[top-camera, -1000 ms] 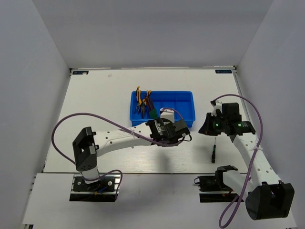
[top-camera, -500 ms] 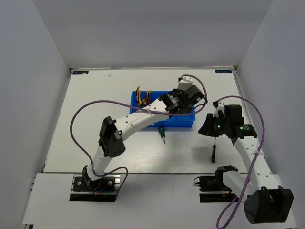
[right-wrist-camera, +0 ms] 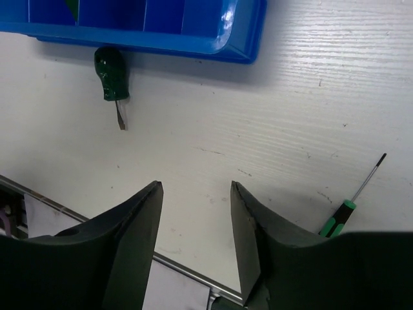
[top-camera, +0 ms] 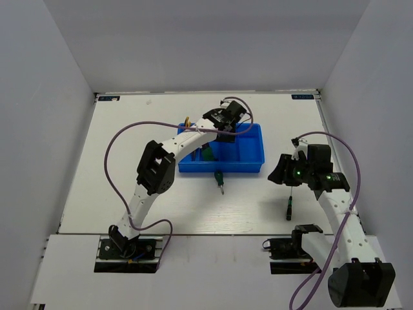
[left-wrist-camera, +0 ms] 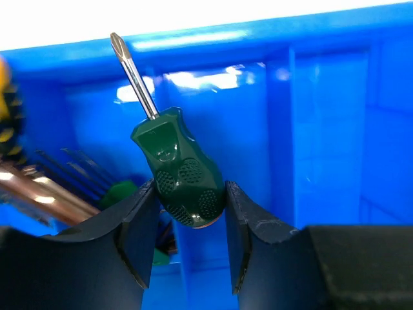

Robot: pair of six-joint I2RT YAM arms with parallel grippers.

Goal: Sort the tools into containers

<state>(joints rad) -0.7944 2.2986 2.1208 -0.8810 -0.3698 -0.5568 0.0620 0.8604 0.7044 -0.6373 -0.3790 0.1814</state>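
Note:
My left gripper is shut on a stubby green screwdriver, its Phillips tip pointing up and away, held above the blue tray. In the top view the left gripper hangs over the tray's left-middle compartments. The leftmost compartment holds yellow-handled pliers, and beside them lies the green-holdered hex-key set. A second green screwdriver lies on the table just in front of the tray. My right gripper stands open above bare table, left of the thin screwdriver, which also shows in the top view.
The tray's two right compartments hold nothing I can see. The table's near edge runs just below my right fingers. White walls close the table at the back and sides.
My left arm swung from the tray's front, past its right end, to above its left-middle. The right gripper went from shut to open. The second green screwdriver came into view.

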